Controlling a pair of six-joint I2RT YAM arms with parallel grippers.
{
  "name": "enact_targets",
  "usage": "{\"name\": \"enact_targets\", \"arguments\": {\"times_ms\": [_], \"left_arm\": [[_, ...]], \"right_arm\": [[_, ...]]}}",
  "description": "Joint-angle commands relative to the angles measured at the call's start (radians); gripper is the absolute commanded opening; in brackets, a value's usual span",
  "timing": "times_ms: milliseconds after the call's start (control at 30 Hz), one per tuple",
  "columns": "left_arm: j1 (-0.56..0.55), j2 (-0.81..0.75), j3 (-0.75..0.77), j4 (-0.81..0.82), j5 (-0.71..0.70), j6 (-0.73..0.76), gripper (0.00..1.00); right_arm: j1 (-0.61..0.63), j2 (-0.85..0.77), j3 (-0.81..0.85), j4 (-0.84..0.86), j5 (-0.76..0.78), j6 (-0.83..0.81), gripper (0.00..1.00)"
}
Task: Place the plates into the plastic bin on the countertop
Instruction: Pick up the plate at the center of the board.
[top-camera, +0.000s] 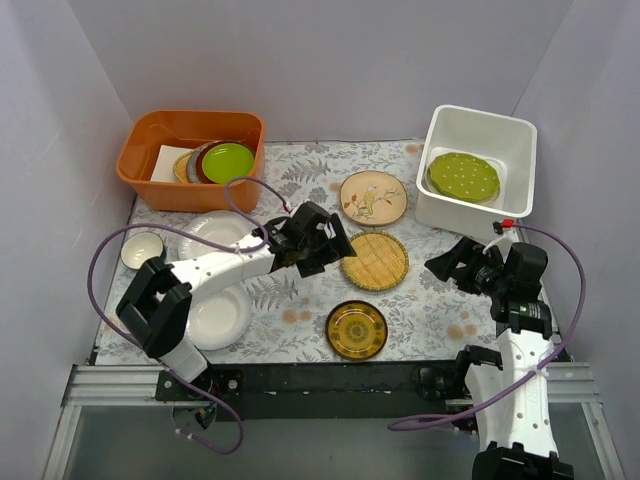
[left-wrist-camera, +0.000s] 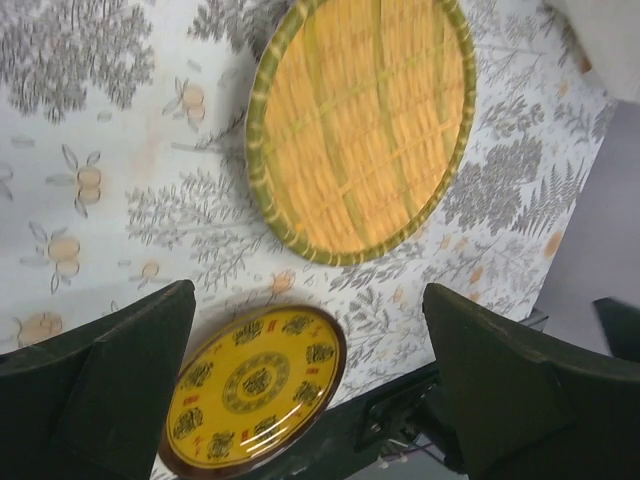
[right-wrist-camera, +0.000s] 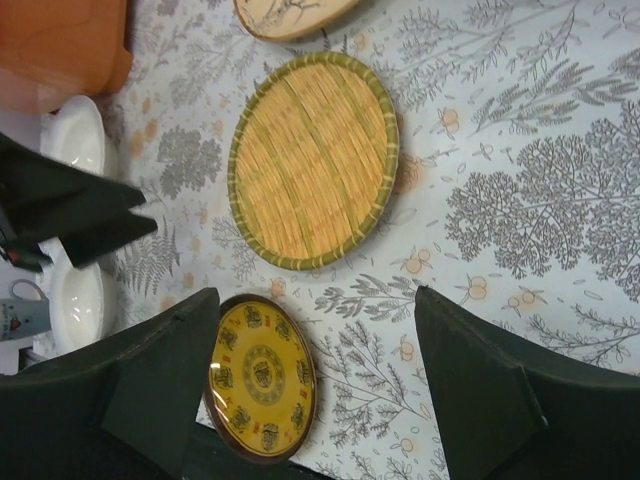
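From above, my left gripper hangs wide open and empty at the left edge of the woven plate. My right gripper, jaws also spread on nothing, sits to that plate's right, just in front of the bin. Only this view shows the bin whole, at the far right of the countertop, with a dotted green plate lying inside. It alone also shows the bird plate whole, the orange tub with its stack, and the bowl. Here my left arm crosses two white plates, hiding part of each. Both wrist views look down between dark fingers at the woven plate and the amber plate, lying apart, and only there do the weave and the amber markings read clearly. In the left wrist view a finger hides the amber plate's left edge; in the right wrist view the bird plate is cut off at the top
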Motion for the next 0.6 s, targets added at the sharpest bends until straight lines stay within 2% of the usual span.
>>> {"name": "enact_targets", "arguments": {"times_ms": [0,167,300,567], "left_arm": [[0.08,0.089,0.112,0.041,0.104,0.083,0.98],[0.136,0.244,0.253,0.066,0.161,0.135,0.96],[0.169,0.382,0.44,0.032,0.198,0.168,0.93],[0.214,0.572,0.585,0.029,0.242,0.172,0.89]], "right_arm": [[0.005,-0.045,-0.058,0.011,-0.006,-0.025,0.86],[0.004,-0.053,-0.107,0.02,-0.011,-0.034,0.86],[0.004,-0.059,-0.115,0.014,-0.014,-0.046,0.86],[0.005,-0.047,-0.126,0.031,-0.02,-0.04,0.85]]}}
